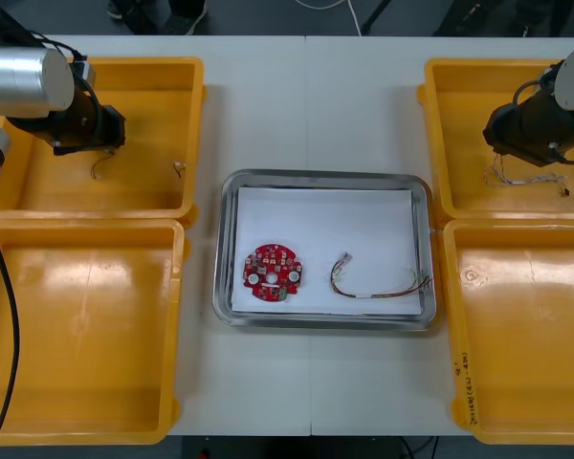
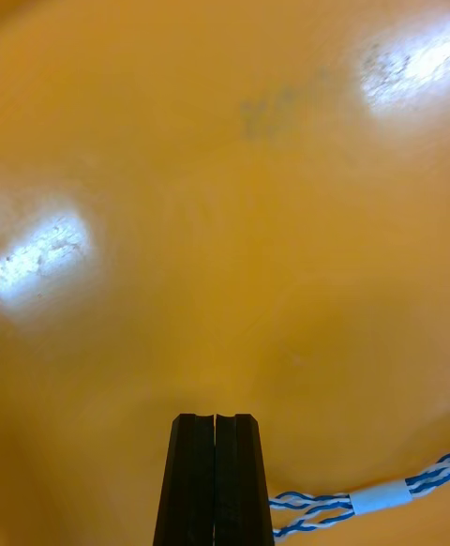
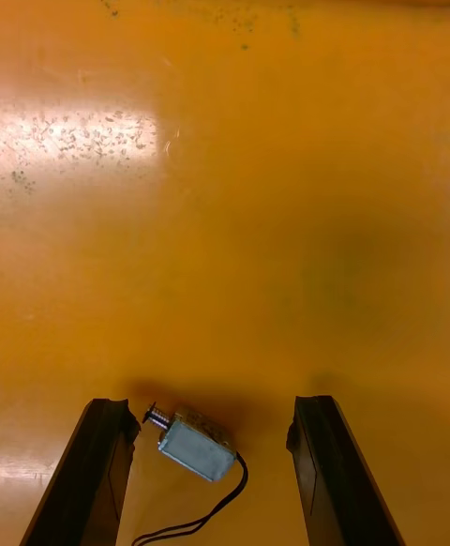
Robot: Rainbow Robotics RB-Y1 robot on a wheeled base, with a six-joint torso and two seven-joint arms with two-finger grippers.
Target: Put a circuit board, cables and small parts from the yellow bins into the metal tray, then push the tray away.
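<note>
From the front, the tray (image 1: 228, 239) sits between the bins, white inside. It already holds the board (image 1: 274, 273) and, just beside it, a red-yellow cable (image 1: 378, 287). The left gripper (image 1: 101, 142) hangs low in the far left bin (image 1: 187, 115). The right gripper (image 1: 509, 145) is down in the far right bin (image 1: 438, 124), close to the blue-white cable (image 1: 528, 178) lying on the bin's floor.

At the right wrist, the fingers (image 2: 194, 480) are pressed together with no gap. The cable's end reaches the side of one finger, but whether a strand is caught cannot be told. The cable looks light and limp. It would probably trail and swing when lifted, so a pinch near the white sleeve seems safest.

At the left wrist, the fingers (image 3: 94, 471) stand wide apart, and a small metal part (image 3: 195, 445) lies on the bin floor between them, nearer one finger and turned at a slant. Thin black leads run off one end and a short pin juts from the other. The body looks hard, smooth and probably slippery. It should likely be gripped across its flat sides, not by the leads or the pin.
</note>
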